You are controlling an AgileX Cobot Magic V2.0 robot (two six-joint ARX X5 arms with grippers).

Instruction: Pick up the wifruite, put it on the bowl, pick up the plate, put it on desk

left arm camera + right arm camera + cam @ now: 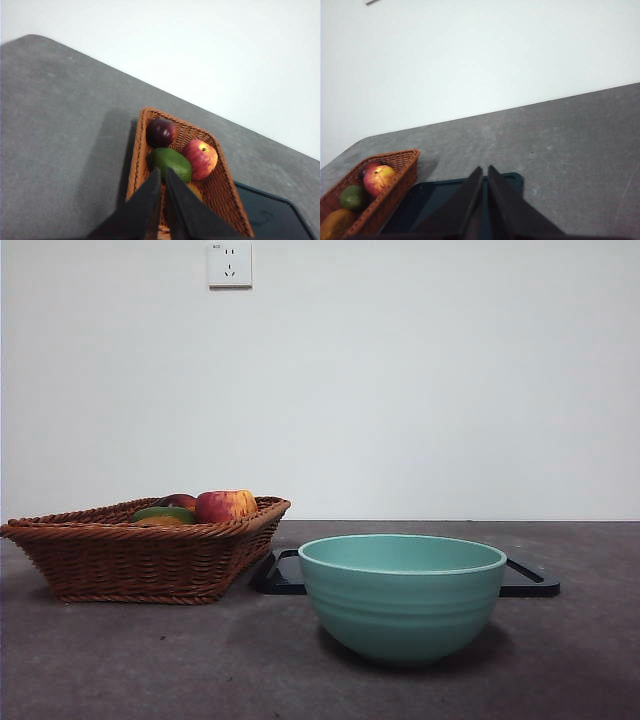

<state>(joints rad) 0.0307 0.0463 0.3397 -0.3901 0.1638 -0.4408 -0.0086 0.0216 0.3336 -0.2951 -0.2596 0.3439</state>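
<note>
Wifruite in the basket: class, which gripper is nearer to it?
Left. The left gripper is still short of the wifruite in the basket; the right gripper is farther off, short of the plate.

teal-green bowl [402, 595], brown woven basket [140, 550], red-yellow apple [225, 505], dark grey desk [150, 670]

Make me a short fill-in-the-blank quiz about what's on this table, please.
1. The fruits lie in a brown woven wicker ____.
2. The large round teal-green bowl holds ____.
3. Behind the bowl lies a flat ____ rectangular tray.
4. The red-and-yellow apple lies beside a plump ____ fruit.

Missing words: basket; nothing; black; green
</note>
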